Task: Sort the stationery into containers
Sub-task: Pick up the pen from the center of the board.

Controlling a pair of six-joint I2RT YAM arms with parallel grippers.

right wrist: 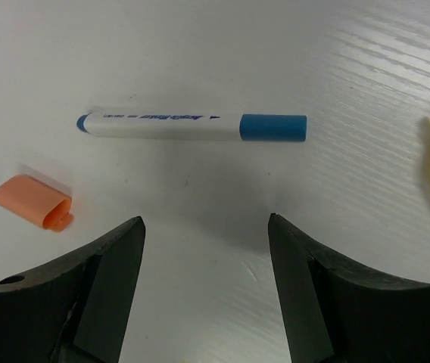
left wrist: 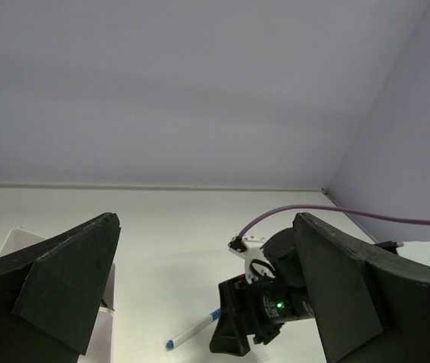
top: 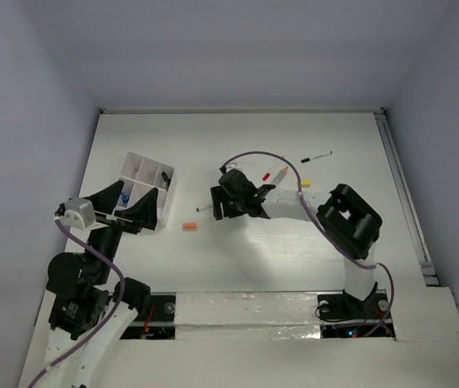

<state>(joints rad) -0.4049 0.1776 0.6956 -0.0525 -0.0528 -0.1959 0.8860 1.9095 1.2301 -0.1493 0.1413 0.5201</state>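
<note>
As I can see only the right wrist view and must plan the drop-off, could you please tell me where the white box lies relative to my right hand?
Observer: The white box sits to the left of your right hand, and the orange bit lies roughly between them.
Operator: Thank you. Is the left hand anywhere near the box?
Observer: Yes, the left hand hangs open over the near-left part of the box.
Operator: Is anything in the box yet?
Observer: A blue item lies in one of its near compartments.
</note>
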